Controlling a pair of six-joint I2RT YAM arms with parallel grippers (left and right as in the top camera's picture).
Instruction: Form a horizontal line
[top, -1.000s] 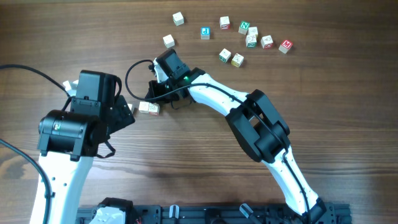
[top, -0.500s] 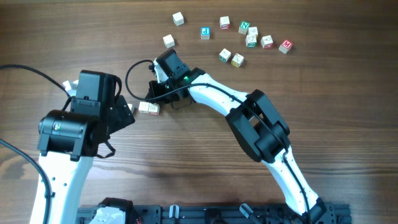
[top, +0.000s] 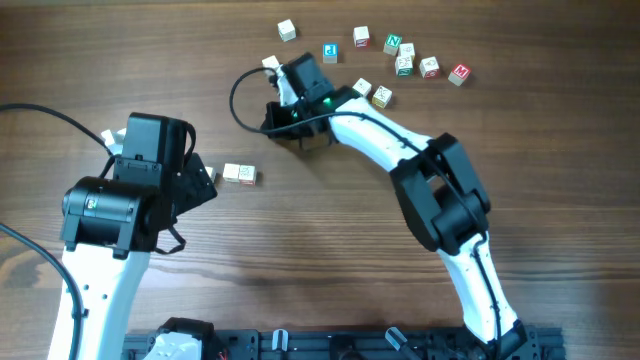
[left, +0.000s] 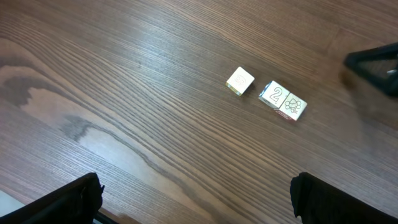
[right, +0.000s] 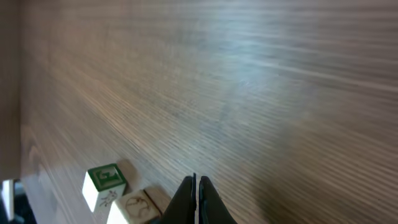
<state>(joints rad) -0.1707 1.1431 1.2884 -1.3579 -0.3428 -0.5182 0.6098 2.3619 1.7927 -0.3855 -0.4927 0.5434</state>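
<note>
Two cream cubes (left: 283, 101) lie touching on the wooden table; one shows a "2". A third cream cube (left: 240, 81) sits just left of them with a small gap. From overhead the touching pair (top: 238, 174) lies right of my left gripper (top: 203, 172), whose body partly hides the third cube. My left gripper (left: 199, 191) hangs wide open and empty, well short of the cubes. My right gripper (top: 278, 125) is up and to the right of the pair, apart from it. In its wrist view the right gripper (right: 198, 183) is shut on nothing.
Several loose letter cubes (top: 404, 62) are scattered at the far right. One white cube (top: 271, 64) lies beside the right wrist, another (top: 287, 30) farther back. A green-letter cube (right: 102, 180) and a cream one (right: 135, 208) sit left of the right fingers. A black cable (top: 238, 95) loops there.
My right arm has swung up and to the right, away from the touching pair and toward the scattered cubes. The left arm and the cubes have not moved.
</note>
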